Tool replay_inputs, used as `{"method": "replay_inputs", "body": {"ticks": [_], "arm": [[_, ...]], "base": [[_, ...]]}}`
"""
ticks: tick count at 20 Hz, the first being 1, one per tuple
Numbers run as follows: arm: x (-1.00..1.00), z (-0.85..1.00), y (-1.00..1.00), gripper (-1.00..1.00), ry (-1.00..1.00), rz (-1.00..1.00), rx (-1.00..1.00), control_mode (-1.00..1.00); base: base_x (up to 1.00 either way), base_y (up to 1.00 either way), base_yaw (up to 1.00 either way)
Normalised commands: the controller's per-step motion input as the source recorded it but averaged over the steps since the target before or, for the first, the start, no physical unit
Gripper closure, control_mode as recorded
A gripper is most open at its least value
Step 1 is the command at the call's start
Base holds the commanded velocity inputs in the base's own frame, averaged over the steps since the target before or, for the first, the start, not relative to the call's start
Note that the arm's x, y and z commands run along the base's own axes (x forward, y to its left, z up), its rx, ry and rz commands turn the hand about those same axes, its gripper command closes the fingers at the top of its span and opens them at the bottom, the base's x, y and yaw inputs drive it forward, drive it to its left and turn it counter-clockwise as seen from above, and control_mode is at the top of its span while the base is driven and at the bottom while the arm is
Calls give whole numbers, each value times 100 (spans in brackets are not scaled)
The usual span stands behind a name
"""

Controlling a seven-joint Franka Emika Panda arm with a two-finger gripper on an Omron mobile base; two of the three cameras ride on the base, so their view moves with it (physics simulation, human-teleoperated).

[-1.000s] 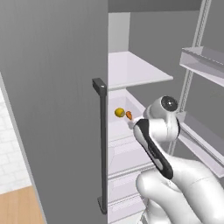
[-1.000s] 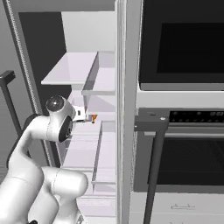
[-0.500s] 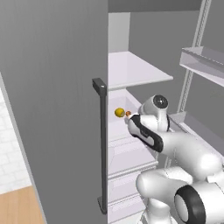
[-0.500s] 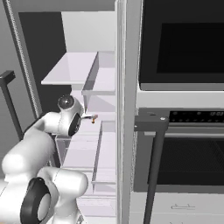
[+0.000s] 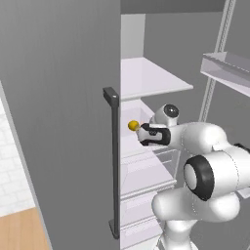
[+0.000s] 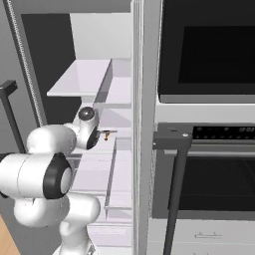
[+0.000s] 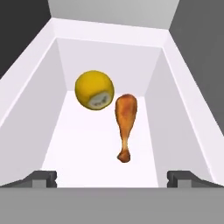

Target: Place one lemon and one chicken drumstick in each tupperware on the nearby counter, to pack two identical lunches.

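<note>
2 food items sit in a white fridge drawer (image 7: 26, 100): 1 lemon (image 7: 94, 90) and 1 chicken drumstick (image 7: 125, 123). Hand view has them side by side on the drawer floor, the lemon on the left and the drumstick on the right with its thick end away from the camera and its bone end toward it. Cannot tell whether they touch; in that view the lemon's edge meets the drumstick's thick end.

Tool (image 7: 112, 178) is spread wide, 1 finger tip at each lower corner of the hand view, nothing between them. It is short of both items, aimed along the drawer at them. Drumstick's bone end is the nearest part to it.

Left base view: arm reaches forward into the open fridge, hand level with the drawer, lemon (image 5: 133, 126) visible just past the tool (image 5: 141, 133). Grey fridge door (image 5: 58, 112) stands open on the left with its dark vertical handle (image 5: 114, 161). White shelf (image 5: 151, 80) above the drawer.

Right base view: tool (image 6: 106, 133) points right toward the drawer, a small bit of the drumstick (image 6: 106, 139) showing at its tip. Wall oven (image 6: 209, 149) with dark glass stands to the right of the fridge.
</note>
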Motion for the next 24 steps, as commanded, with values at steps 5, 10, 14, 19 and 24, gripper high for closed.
{"method": "replay_inputs", "body": {"ticks": [5,10,14,19,24], "arm": [[50,-34,0,-100,0,0,0,-100],[48,-28,0,-100,1,0,0,-100],[51,-24,0,-100,3,0,0,-100],[48,-25,-5,-100,4,0,0,-100],[42,-28,-11,-100,4,0,0,-100]], "base": [[0,0,0],[0,0,0],[0,0,0],[0,0,0],[0,0,0]]}}
